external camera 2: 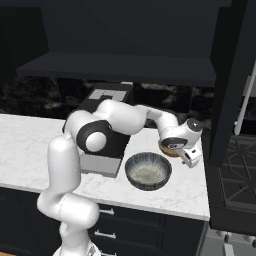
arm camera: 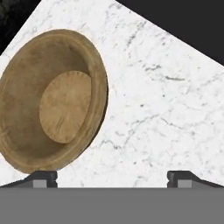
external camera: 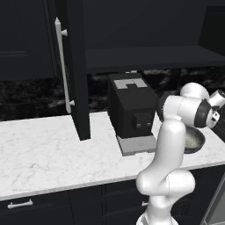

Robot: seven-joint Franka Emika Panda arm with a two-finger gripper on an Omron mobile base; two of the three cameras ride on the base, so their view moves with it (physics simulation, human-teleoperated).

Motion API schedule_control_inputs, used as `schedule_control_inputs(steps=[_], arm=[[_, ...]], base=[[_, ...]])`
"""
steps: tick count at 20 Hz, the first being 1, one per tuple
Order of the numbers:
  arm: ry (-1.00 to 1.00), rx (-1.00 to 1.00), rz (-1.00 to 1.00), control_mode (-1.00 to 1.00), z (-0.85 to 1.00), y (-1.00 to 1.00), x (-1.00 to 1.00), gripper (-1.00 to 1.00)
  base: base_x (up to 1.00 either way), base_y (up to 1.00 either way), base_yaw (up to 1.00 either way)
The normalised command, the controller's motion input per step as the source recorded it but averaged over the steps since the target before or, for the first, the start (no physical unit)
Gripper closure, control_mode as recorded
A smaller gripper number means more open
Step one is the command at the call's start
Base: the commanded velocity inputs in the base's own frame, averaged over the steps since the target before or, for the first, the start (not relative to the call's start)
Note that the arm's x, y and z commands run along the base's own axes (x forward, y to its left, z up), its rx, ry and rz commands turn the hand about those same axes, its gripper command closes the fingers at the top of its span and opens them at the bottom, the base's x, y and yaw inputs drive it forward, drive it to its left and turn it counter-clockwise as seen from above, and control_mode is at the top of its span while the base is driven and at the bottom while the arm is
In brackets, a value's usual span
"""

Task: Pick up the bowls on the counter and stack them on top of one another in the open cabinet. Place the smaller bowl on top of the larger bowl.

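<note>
**Gripper poised beside the small bowl: risks and materials**

The two-finger gripper [arm camera: 112, 178] hangs above the white marble-look, grey-veined counter [arm camera: 166, 109], jaws spread wide and empty. The small tan, wood-coloured round bowl [arm camera: 52, 100], smooth inside with a paler flat base, sits off to one side of the fingertips [arm camera: 41, 178] rather than between them. A descent from here would likely press one finger onto the thin flared rim, tipping or skidding the bowl on the slick stone. The wide dark grey-blue, finely striped bowl [external camera 2: 148, 171] rests just beside it near the counter's front edge; a nudge could push it off. The black wall cabinet's shelf [external camera 2: 120, 67] waits above.
</note>
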Motion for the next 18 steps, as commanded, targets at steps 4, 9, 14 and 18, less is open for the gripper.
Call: schedule_control_inputs(steps=[4, 9, 14, 18], arm=[[0.0, 0.06, -0.03, -1.0, -0.28, 0.0, 0.36, -1.0], [0.0, 0.02, -0.03, -1.0, -0.23, 0.0, 0.39, -1.0], [-0.01, 0.0, -0.06, -1.0, -0.15, 0.0, 0.45, -1.0], [0.0, 0.0, -0.04, -1.0, -0.25, 0.0, 0.35, -1.0]], base=[[0.0, 0.0, 0.0], [0.0, 0.0, 0.0], [0.0, 0.0, 0.0], [0.0, 0.0, 0.0]])
